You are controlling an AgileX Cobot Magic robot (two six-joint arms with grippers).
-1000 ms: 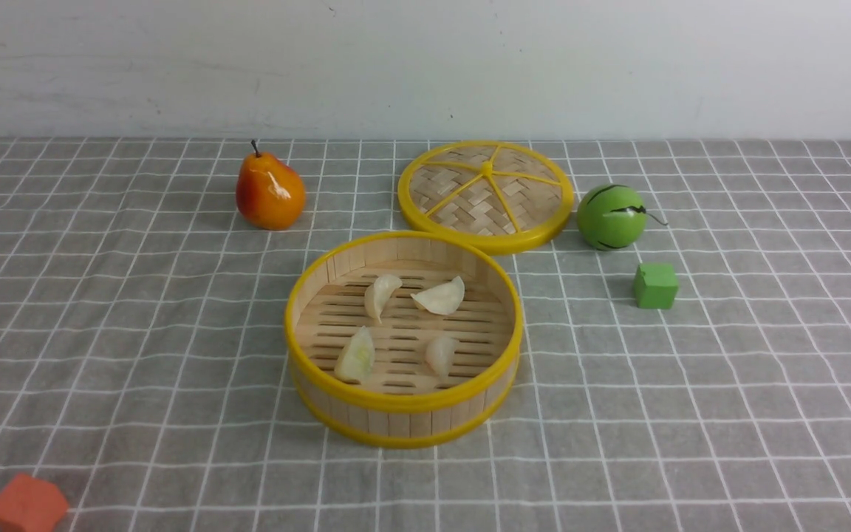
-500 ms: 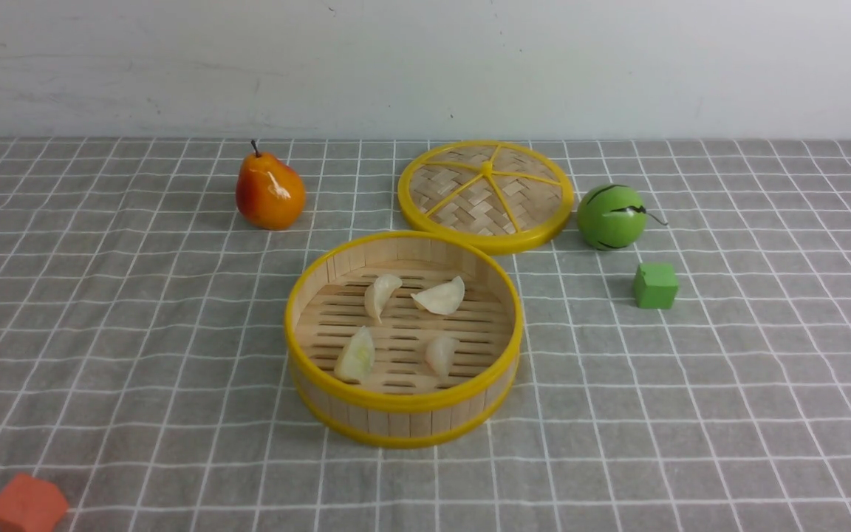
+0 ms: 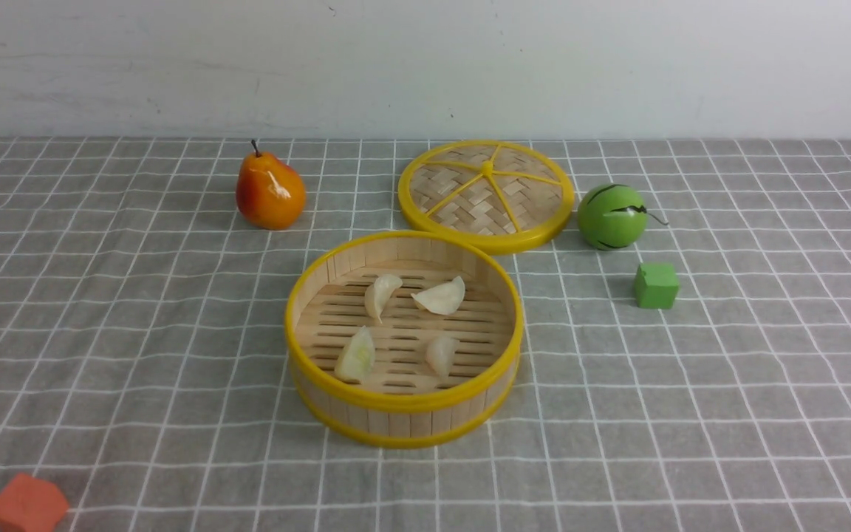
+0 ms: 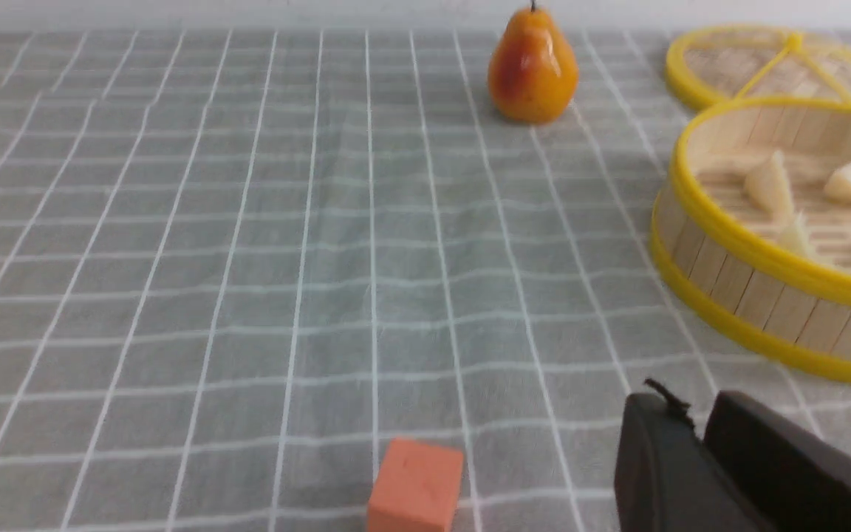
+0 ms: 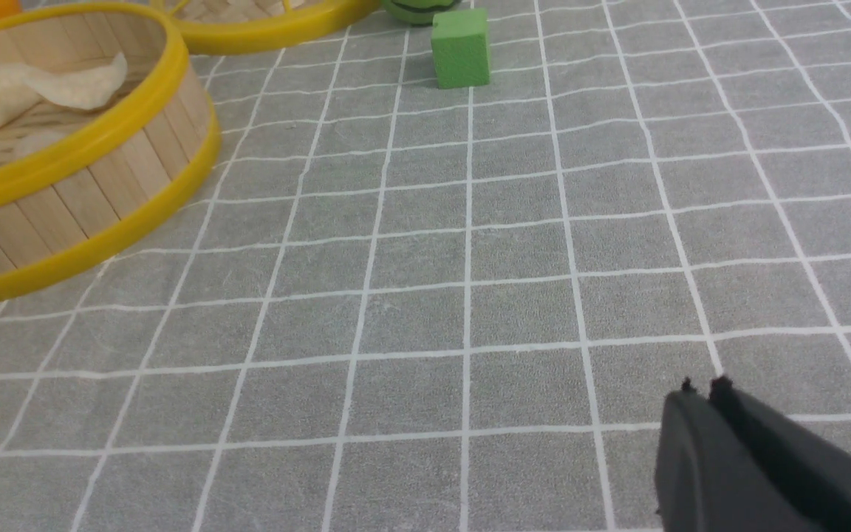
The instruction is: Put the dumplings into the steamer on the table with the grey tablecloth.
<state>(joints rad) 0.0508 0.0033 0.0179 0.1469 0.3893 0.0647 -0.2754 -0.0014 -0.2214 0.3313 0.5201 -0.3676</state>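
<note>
Your four dumplings (image 3: 400, 325) all lie on the slatted floor of the steamer (image 3: 403, 403), which stands mid-bench on the grey cloth (image 3: 137, 310). Two sit toward the far wall, two toward the near rim; the near-left one has a pale green tinge.

Your left end effector (image 4: 695, 432) shows only in its wrist view, well above the cloth, fingers drawn nearly together with a thin gap between them and nothing in it. The steamer is ahead of it and off to its right, well apart. The orange cube (image 4: 416, 485) sits near it on its left side, and the pear (image 4: 533, 66) stands far ahead.

Your right end effector (image 5: 700, 391) is likewise seen only from its wrist, close above the cloth, fingers pressed together and holding nothing. The steamer lies ahead and to its left, apart from it. The green cube (image 5: 460, 48) is farther ahead, with the green ball (image 3: 612, 217) just beyond that.

The woven lid (image 3: 486, 193) lies flat behind the steamer, its rim touching or nearly touching the steamer's far rim.
</note>
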